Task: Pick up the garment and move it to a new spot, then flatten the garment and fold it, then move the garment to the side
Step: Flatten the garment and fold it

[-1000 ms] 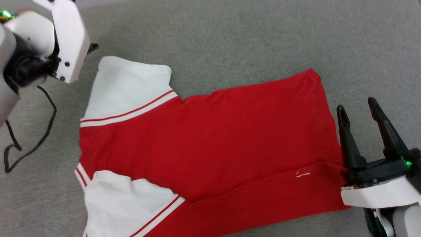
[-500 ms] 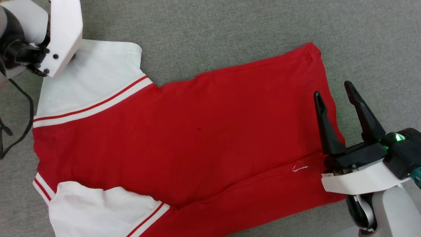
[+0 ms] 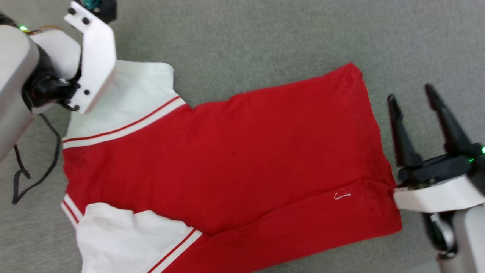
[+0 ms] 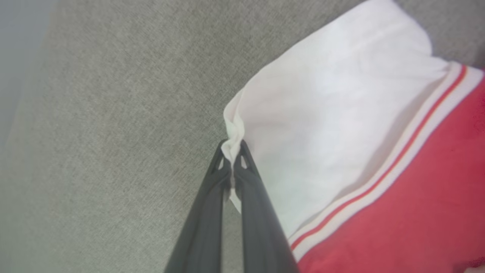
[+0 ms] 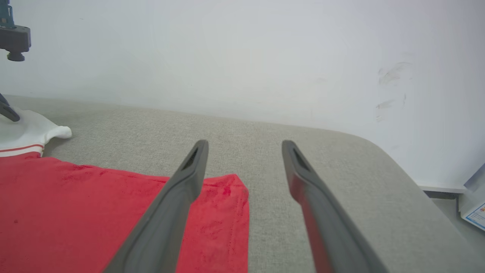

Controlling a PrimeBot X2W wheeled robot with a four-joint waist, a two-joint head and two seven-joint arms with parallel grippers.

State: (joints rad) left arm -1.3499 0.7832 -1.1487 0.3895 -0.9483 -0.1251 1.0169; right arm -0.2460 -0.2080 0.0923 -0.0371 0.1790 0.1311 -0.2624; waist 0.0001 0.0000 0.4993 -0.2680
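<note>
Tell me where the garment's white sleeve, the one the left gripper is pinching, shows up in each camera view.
Head view: the white sleeve is at upper left, partly behind the left arm.
Left wrist view: the sleeve runs from centre to upper right, its edge pinched in the left gripper.
Right wrist view: the sleeve is small, at the far left edge.
Shared landmark: the stripe trim where the sleeve meets the red body.

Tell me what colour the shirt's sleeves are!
The sleeves are white, with a thin red stripe near the seam; the head view shows both best.
</note>
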